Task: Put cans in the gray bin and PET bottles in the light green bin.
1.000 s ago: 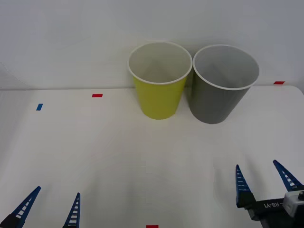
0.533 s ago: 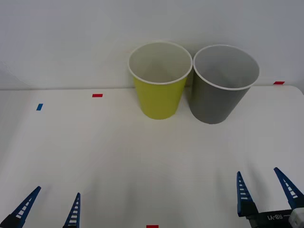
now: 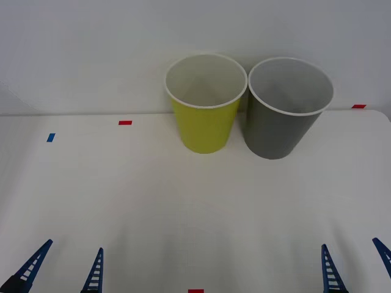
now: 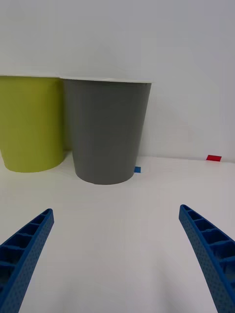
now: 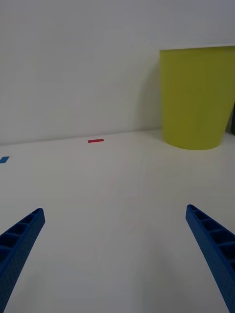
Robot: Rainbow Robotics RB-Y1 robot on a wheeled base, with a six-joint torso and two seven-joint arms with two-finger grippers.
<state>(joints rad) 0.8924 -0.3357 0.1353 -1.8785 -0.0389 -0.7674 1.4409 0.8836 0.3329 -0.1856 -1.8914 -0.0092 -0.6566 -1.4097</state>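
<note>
Your right gripper (image 3: 357,268) has pulled back toward the near edge of the table since a second ago; its wrist block has slipped out of the front view and you now see just two blue fingertips at the bottom right corner. Its fingers (image 4: 27,249) stand wide apart with nothing between them. Your left gripper (image 3: 66,268) has not moved; it sits at the near left corner, its fingers (image 5: 210,244) likewise spread and holding nothing.

You have both bins upright at the far side of the table, long axes vertical, mouths opening upward and a little wider than their bases. The light green bin (image 3: 204,116) stands on the left and the gray bin (image 3: 282,119) on the right, just beside each other with their white rims almost meeting. From the front view you look into their pale insides; what you can see of them holds nothing.

Between your grippers and the bins the white table (image 3: 183,201) lies open. Small tape marks dot it: a blue tape mark (image 3: 51,137) and a red tape mark (image 3: 125,122) at the far left, a second red mark (image 3: 358,106) at the far right, a third red mark (image 3: 195,291) at the near edge. A plain white wall (image 3: 91,49) rises behind.
</note>
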